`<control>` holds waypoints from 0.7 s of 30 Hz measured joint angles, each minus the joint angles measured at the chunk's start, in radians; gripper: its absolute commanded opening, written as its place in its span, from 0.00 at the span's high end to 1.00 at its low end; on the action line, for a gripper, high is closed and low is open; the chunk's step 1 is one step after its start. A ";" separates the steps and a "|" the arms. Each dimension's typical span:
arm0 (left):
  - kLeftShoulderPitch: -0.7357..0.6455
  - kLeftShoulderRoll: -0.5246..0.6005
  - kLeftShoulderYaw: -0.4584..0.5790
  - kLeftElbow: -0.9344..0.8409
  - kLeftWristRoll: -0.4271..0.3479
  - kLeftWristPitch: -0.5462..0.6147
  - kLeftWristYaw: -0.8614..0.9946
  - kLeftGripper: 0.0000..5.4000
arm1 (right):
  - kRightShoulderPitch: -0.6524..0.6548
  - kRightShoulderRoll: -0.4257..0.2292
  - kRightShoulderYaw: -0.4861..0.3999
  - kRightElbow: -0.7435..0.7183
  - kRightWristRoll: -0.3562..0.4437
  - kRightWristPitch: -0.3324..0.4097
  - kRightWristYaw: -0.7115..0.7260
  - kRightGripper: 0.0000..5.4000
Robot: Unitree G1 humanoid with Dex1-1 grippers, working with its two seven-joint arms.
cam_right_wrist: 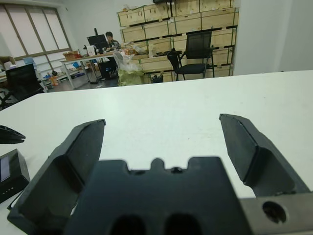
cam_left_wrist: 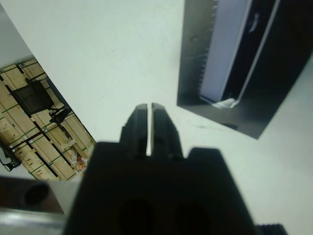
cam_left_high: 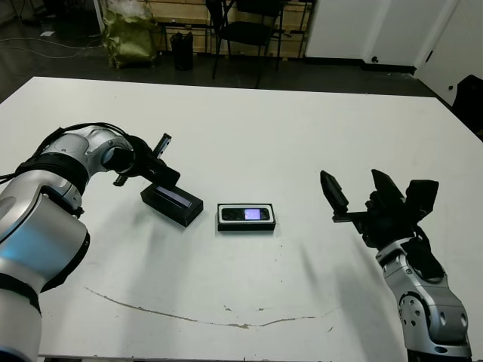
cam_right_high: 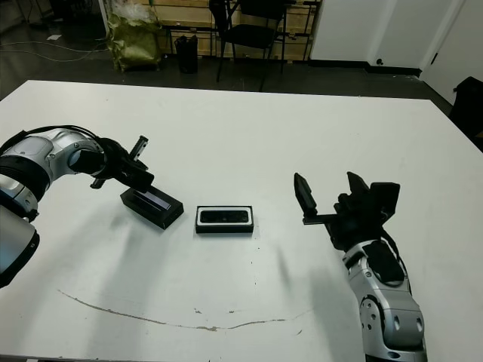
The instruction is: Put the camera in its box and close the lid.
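Note:
The box [cam_left_high: 223,223], a shallow black tray with a white lining, lies mid-table, and the camera [cam_left_high: 246,214] lies flat inside it. Just to its left sits the lid [cam_left_high: 172,200], a black cover with a bluish-grey strip on top, turned at an angle. My left gripper [cam_left_high: 172,178] is shut on nothing, low at the lid's far edge; in the left wrist view its closed fingers [cam_left_wrist: 142,117] point past the lid [cam_left_wrist: 244,63]. Well to the right of the box, my right gripper [cam_left_high: 349,177] hangs open and empty above the table.
A thin cracked line [cam_left_high: 211,320] runs across the table near its front edge. Beyond the far edge stand a black chair [cam_left_high: 249,30] and a yellow-green bag [cam_left_high: 128,34]. A person [cam_right_wrist: 110,36] sits at a distant desk.

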 measured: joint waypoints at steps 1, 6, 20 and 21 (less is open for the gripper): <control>0.000 0.000 0.000 0.000 0.000 -0.007 0.003 1.00 | 0.001 0.001 0.000 0.000 0.000 -0.004 0.002 0.00; 0.005 -0.003 0.006 0.000 -0.009 -0.017 0.005 1.00 | 0.005 0.007 0.004 0.002 0.000 -0.004 0.006 0.00; 0.025 0.013 0.007 -0.007 -0.026 -0.071 -0.036 1.00 | 0.023 0.027 0.012 0.027 -0.043 -0.049 -0.010 0.45; 0.026 0.015 0.007 -0.008 -0.027 -0.075 -0.038 1.00 | 0.023 0.026 0.013 0.023 -0.043 -0.049 -0.004 0.49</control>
